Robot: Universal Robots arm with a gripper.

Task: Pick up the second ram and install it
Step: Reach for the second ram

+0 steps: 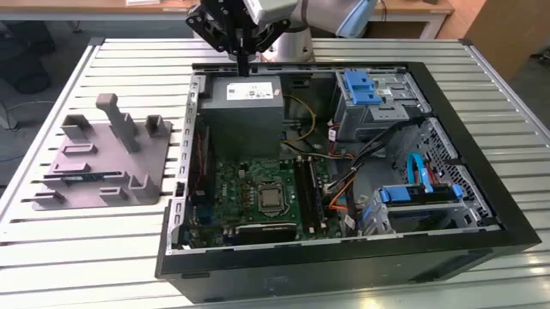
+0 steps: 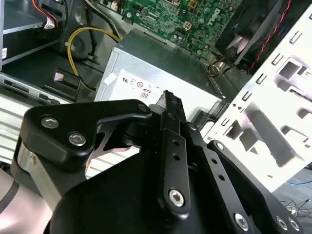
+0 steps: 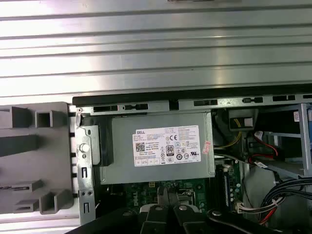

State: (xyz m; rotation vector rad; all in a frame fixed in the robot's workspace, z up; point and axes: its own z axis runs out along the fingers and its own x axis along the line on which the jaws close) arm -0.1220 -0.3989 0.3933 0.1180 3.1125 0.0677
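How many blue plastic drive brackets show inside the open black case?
2. One bracket sits right of the grey metal power supply box in the exterior view; the other bracket lies toward its lower right. More may be hidden.

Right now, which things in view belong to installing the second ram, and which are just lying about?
Job: gripper, shut; second ram on grey holder; motherboard.
Lying about: power supply; blue drive cage; cables.

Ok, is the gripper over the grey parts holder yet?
No, the gripper hangs over the power supply inside the computer case, apart from the grey holder on the exterior view's left.
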